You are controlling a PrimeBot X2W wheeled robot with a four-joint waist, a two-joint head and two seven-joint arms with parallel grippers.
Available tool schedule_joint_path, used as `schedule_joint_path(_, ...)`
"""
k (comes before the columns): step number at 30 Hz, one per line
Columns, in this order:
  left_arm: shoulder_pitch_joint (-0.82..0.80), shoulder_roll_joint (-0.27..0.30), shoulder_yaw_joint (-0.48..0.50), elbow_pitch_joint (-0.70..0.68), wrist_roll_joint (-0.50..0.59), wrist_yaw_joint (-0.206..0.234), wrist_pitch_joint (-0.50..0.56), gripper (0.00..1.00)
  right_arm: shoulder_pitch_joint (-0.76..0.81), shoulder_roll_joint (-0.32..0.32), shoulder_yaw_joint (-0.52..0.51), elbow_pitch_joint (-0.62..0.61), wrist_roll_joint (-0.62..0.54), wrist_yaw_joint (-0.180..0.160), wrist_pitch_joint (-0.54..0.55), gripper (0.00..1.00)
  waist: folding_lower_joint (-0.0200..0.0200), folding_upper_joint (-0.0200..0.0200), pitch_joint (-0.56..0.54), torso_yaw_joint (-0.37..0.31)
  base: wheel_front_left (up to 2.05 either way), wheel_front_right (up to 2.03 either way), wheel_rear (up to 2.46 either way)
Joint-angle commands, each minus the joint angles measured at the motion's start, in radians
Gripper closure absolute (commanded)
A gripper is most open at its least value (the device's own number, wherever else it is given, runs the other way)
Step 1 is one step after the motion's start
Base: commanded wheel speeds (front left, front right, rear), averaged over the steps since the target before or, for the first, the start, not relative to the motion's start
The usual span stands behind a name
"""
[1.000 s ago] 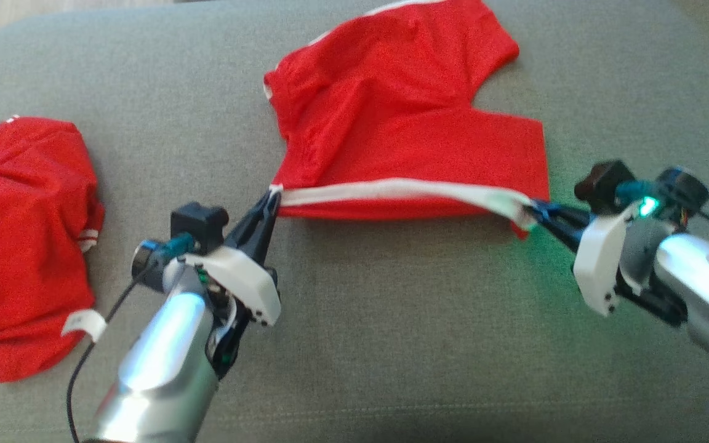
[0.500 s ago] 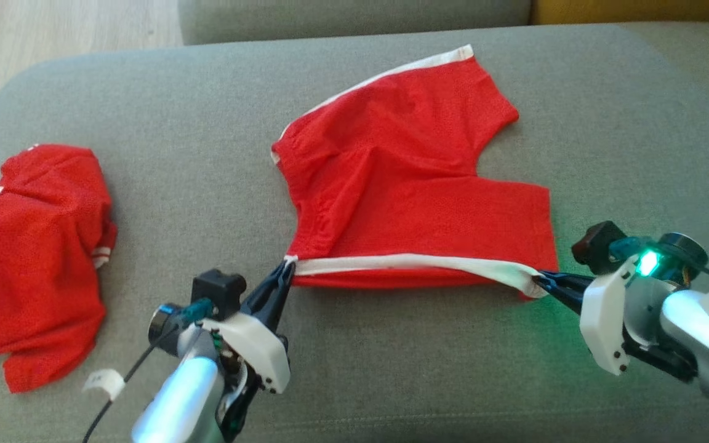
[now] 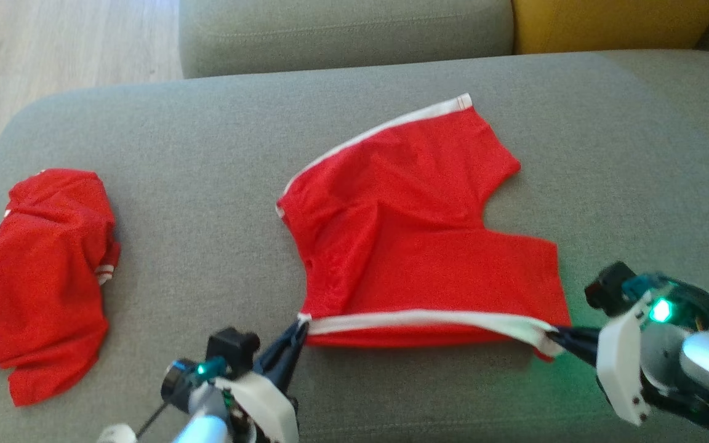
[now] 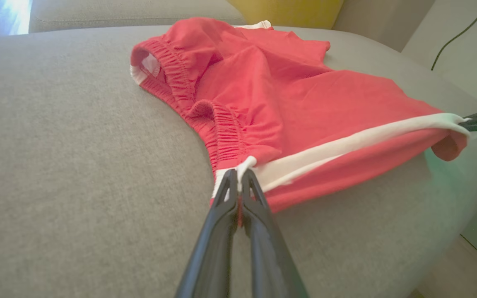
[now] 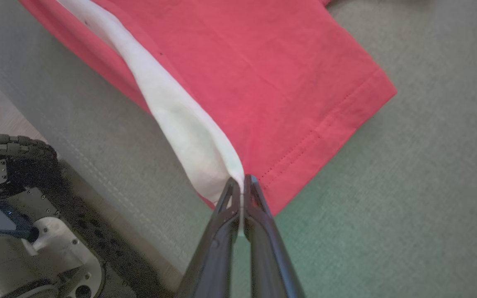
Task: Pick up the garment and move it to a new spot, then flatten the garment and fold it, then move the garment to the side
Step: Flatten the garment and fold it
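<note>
The garment (image 3: 416, 234), a pair of red shorts with white side stripes, lies spread on the grey sofa seat (image 3: 219, 160). My left gripper (image 3: 301, 326) is shut on the waistband end of the near white stripe, seen close up in the left wrist view (image 4: 238, 174). My right gripper (image 3: 556, 337) is shut on the leg-hem end of the same stripe (image 5: 242, 180). The stripe (image 3: 422, 320) is stretched between both grippers along the near edge, slightly lifted off the cushion. The garment (image 4: 271, 99) wrinkles near its elastic waistband.
A second red garment (image 3: 40, 277) lies crumpled at the seat's left end. The grey backrest (image 3: 342, 31) and a yellow cushion (image 3: 607, 24) stand behind. Wooden floor (image 3: 53, 49) lies past the left edge. My wheeled base (image 5: 15, 215) stands below the seat's front edge.
The head camera has tilted up, bringing the backrest and yellow cushion into view. Both grippers keep their hold on the stripe ends and have drawn the garment's near edge slightly nearer.
</note>
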Motion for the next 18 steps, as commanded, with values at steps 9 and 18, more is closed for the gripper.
schedule_joint_path(9,0.01,0.046,-0.006,-0.143,-0.019,-0.005,0.014,1.0,-0.033,-0.149,-0.023,-0.118,0.081,-0.001,0.028,1.0,0.0001,-0.0001,-0.003,0.015,0.0,0.0,0.0)
schedule_joint_path(18,-0.147,0.027,0.014,-0.251,-0.028,0.003,0.065,1.0,-0.215,-0.167,-0.088,-0.13,0.122,-0.001,0.033,1.0,0.0001,-0.0001,0.091,0.059,0.0,0.0,0.0)
